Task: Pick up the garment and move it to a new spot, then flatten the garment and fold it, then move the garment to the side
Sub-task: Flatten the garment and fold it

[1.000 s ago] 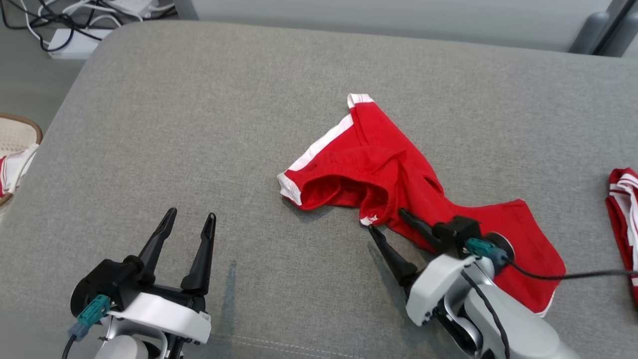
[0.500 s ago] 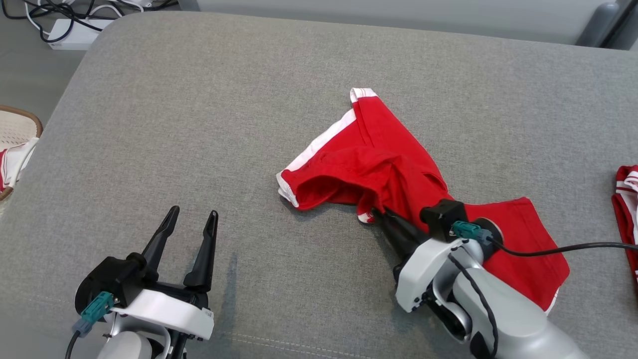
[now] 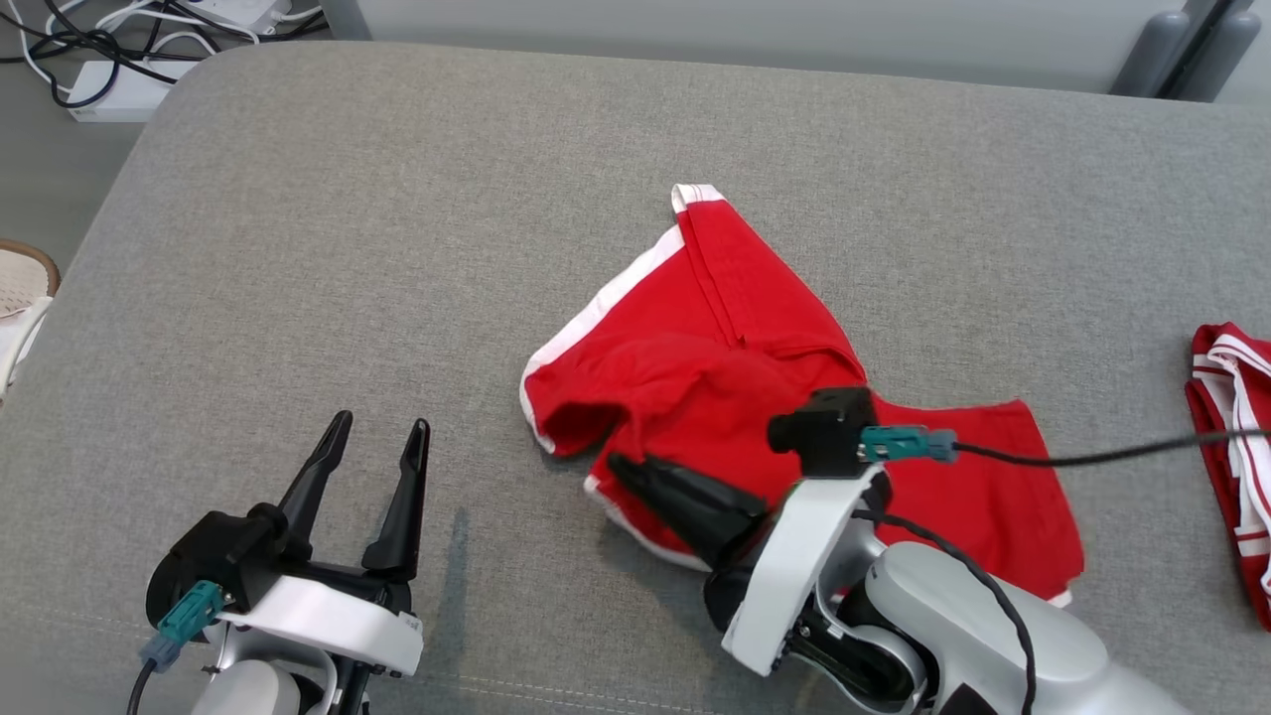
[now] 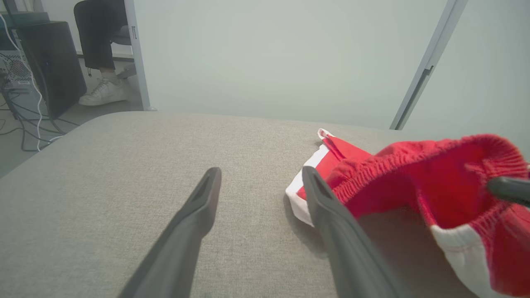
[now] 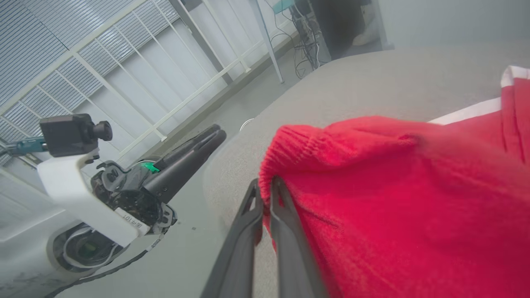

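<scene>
Evidently soft and light, the red shorts (image 3: 725,328) drape limply; right gripper (image 3: 621,465) pinches what looks like their ribbed waistband (image 5: 290,138), a sound hold; left gripper (image 3: 380,429) gapes empty.

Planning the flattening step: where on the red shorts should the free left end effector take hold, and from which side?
Best guess: take the red shorts at the white-trimmed fold on their left edge, coming in low from the robot's left. That edge stands up off the grey cushion, facing the open left end effector; the right end effector pinches the waistband.
</scene>
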`<state>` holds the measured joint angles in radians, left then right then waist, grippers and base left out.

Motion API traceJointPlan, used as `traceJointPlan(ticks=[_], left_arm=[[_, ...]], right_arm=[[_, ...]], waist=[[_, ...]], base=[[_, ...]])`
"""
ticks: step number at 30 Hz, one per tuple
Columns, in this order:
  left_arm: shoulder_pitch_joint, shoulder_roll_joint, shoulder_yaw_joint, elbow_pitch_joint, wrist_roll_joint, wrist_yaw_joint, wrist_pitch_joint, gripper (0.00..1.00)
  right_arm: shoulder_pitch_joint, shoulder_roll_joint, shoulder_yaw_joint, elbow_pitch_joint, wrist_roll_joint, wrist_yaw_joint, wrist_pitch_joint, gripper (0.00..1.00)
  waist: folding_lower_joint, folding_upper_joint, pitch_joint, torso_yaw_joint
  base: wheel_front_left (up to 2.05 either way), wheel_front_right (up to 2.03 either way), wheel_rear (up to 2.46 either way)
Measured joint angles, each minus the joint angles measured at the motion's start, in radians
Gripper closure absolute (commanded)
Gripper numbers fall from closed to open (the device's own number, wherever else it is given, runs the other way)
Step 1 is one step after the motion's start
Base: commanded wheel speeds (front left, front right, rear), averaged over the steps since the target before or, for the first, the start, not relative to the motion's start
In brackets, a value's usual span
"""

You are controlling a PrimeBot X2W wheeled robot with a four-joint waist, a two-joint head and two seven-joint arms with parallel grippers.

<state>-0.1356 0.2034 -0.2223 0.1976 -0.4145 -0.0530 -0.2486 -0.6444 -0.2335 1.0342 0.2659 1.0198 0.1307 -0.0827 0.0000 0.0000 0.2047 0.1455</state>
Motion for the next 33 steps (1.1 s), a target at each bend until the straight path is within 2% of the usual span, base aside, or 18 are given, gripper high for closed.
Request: traceJointPlan(ticks=[2, 6, 12, 13, 14, 15, 22, 27, 30, 33], left_arm=[[0.000, 0.000, -0.001, 0.001, 0.001, 0.000, 0.000, 0.00], [0.000, -0.002, -0.006, 0.006, 0.001, -0.005, 0.000, 0.00], [0.000, -0.005, -0.016, 0.009, 0.001, -0.009, 0.000, 0.00], [0.000, -0.006, -0.018, 0.010, 0.001, -0.009, 0.000, 0.00], [0.000, -0.007, -0.019, 0.011, 0.001, -0.009, 0.000, 0.00], [0.000, -0.007, -0.020, 0.013, 0.001, -0.009, 0.000, 0.00], [-0.001, -0.011, -0.022, 0.023, 0.001, -0.009, -0.003, 0.00], [0.000, -0.008, -0.022, 0.024, 0.001, -0.007, -0.003, 0.00], [0.003, -0.002, -0.021, 0.014, 0.003, 0.000, -0.003, 0.00], [0.008, 0.005, -0.021, -0.003, 0.009, 0.003, -0.003, 0.00]], right_arm=[[-0.018, -0.016, 0.027, -0.031, 0.040, 0.000, 0.038, 1.00], [-0.051, -0.044, 0.080, -0.016, 0.067, 0.000, 0.083, 1.00], [-0.074, -0.014, 0.205, 0.080, 0.084, 0.000, 0.088, 1.00], [-0.079, -0.005, 0.220, 0.097, 0.084, 0.000, 0.092, 0.94], [-0.084, 0.005, 0.231, 0.110, 0.086, 0.000, 0.091, 0.58], [-0.086, 0.011, 0.236, 0.122, 0.092, 0.000, 0.089, 0.00], [-0.100, 0.014, 0.249, 0.171, 0.081, 0.000, 0.009, 0.00], [-0.132, -0.030, 0.228, 0.161, 0.051, 0.000, -0.130, 0.00], [-0.128, -0.088, 0.122, 0.156, 0.010, 0.000, -0.159, 0.00], [-0.085, -0.132, -0.134, 0.109, -0.111, 0.000, -0.165, 0.00]], waist=[[-0.0001, 0.0000, -0.002, 0.001], [0.0000, 0.0000, -0.008, 0.011], [0.0000, 0.0000, -0.009, 0.030], [0.0000, 0.0000, -0.009, 0.033], [0.0000, 0.0000, -0.009, 0.037], [0.0000, 0.0000, -0.009, 0.041], [0.0000, 0.0000, -0.018, 0.050], [0.0000, 0.0000, -0.034, 0.037], [0.0000, 0.0000, -0.045, 0.020], [0.0000, 0.0000, -0.057, 0.000]], base=[[0.00, 0.00, 0.00], [0.00, 0.00, 0.00], [0.00, 0.00, 0.00], [0.00, 0.00, 0.00], [0.00, 0.00, 0.00], [0.00, 0.00, 0.00], [0.00, 0.00, 0.00], [0.00, 0.00, 0.00], [0.00, 0.00, 0.00], [0.00, 0.00, 0.00]])
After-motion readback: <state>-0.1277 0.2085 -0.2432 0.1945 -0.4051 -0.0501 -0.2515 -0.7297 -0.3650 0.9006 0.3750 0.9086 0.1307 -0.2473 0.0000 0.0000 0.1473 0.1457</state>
